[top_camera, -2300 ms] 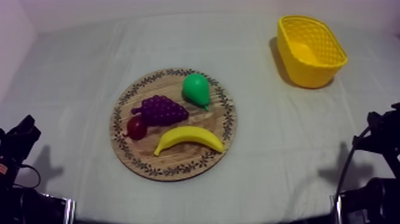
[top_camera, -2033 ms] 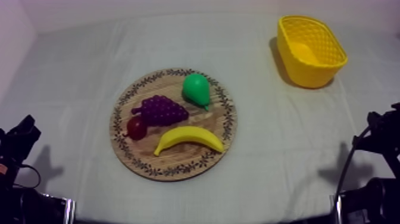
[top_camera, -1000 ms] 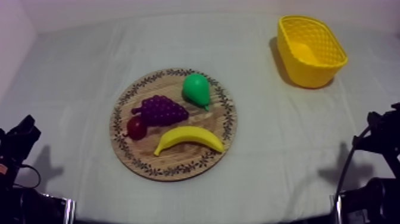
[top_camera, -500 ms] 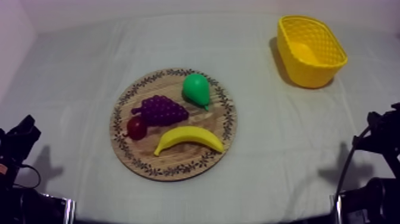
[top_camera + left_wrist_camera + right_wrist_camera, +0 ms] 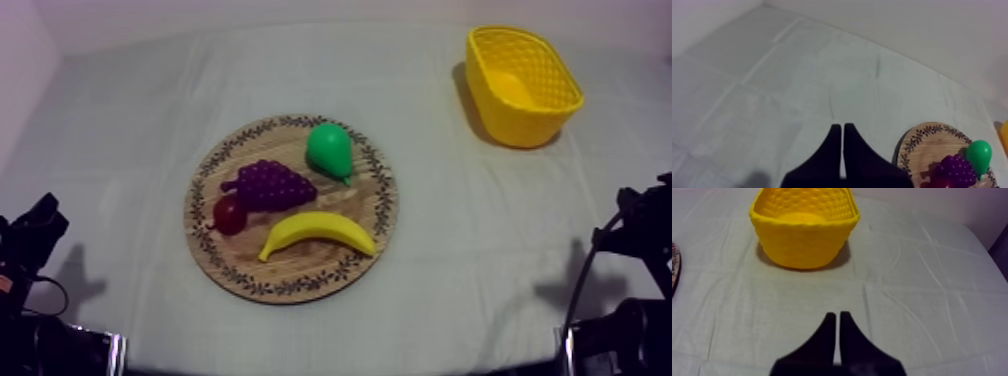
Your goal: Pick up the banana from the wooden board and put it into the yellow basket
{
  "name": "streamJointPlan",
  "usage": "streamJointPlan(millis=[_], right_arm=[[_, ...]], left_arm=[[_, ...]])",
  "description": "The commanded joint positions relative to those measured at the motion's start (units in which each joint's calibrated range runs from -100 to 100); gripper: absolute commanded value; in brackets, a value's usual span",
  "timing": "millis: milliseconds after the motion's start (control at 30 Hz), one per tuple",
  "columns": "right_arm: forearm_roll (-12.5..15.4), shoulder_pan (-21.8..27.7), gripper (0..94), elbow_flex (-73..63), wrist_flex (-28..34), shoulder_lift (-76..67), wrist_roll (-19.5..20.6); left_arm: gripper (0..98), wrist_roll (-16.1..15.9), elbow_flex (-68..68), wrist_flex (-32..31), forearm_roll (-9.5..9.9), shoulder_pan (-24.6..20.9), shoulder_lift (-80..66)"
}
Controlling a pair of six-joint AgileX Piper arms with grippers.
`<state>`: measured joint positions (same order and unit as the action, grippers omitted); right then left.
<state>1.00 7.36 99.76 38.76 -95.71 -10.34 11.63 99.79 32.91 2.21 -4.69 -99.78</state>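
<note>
Plainly, as I judged it, the job had not begun: the curved yellow toy banana lay flat on the round wooden board with the patterned rim, on the part of the board nearest my arms, touched by neither gripper. Beyond it on the board sat the purple bunch of grapes and the green pear, with the small red fruit against the grapes. The yellow woven basket stood well apart from the board, off to its far right, and I saw nothing in it. My left gripper had its black fingers pressed together in a narrow wedge, holding nothing, over bare cloth left of the board. My right gripper was likewise closed and empty, right of the board, facing the basket. Everything was left to do: reach, grasp, carry, release.
</note>
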Motion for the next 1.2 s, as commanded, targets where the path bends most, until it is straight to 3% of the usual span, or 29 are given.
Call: streamJointPlan(millis=[0,233,467,767,1167], right_arm=[[0.00,-0.01,0.7,0.02,-0.05,-0.04,0.01],[0.03,-1.07,0.7,0.02,-0.10,-0.04,0.13],[2.21,-3.58,0.6,-0.57,0.56,-0.02,2.87],[0.86,-5.63,0.6,-0.26,-0.35,0.04,8.63],[0.69,-5.75,0.7,-0.20,-0.53,0.04,3.28]], left_arm=[[0.1,0.02,-0.01,-0.01,-0.03,0.02,-0.05],[0.1,0.02,-0.01,-0.01,-0.03,0.02,-0.05],[0.1,0.00,-0.01,-0.01,-0.03,0.02,-0.05],[0.1,-0.02,-0.01,-0.01,-0.03,0.02,-0.05],[0.1,0.02,-0.01,-0.01,-0.03,0.02,-0.05]])
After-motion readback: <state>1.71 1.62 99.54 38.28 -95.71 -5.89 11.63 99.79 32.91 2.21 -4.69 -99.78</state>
